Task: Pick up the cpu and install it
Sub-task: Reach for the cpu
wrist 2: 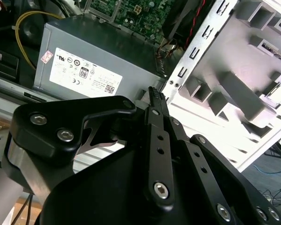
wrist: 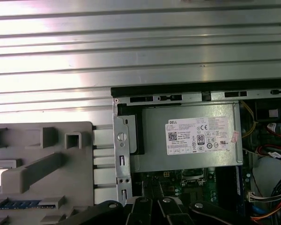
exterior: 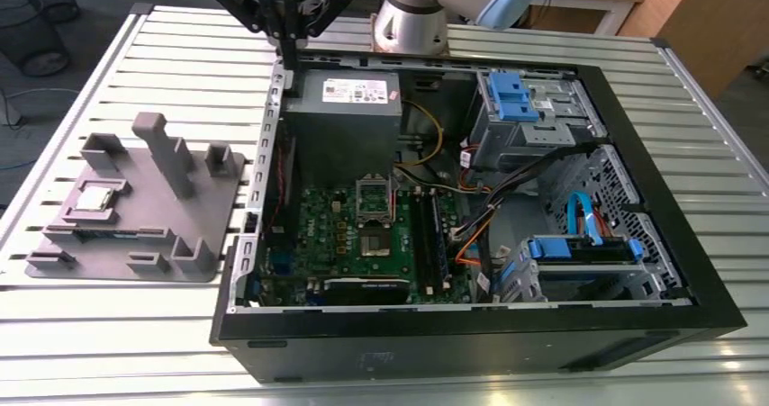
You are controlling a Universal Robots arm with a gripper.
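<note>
The cpu (exterior: 96,196), a small square chip with a silvery top, lies in a recess of the grey plastic tray (exterior: 180,244) at the exterior view's left; in the first wrist view the cpu (wrist: 0,174) shows at the picture's edge. My gripper (exterior: 288,62) hangs high over the far left corner of the open computer case, well away from the cpu. Its black fingers meet at the tip (wrist 2: 154,93), shut with nothing between them. Inside the case lies the green motherboard (exterior: 337,235); its socket (exterior: 376,244) is uncovered, with the metal socket frame (exterior: 375,194) swung up.
A grey power supply (exterior: 342,100) sits just under the gripper. Blue drive cages (exterior: 520,95) and loose cables (exterior: 481,217) crowd the case's right half. Black case walls (exterior: 481,334) rim the board. Upright posts (exterior: 168,158) rise from the tray. All rests on a slatted metal table (exterior: 108,334).
</note>
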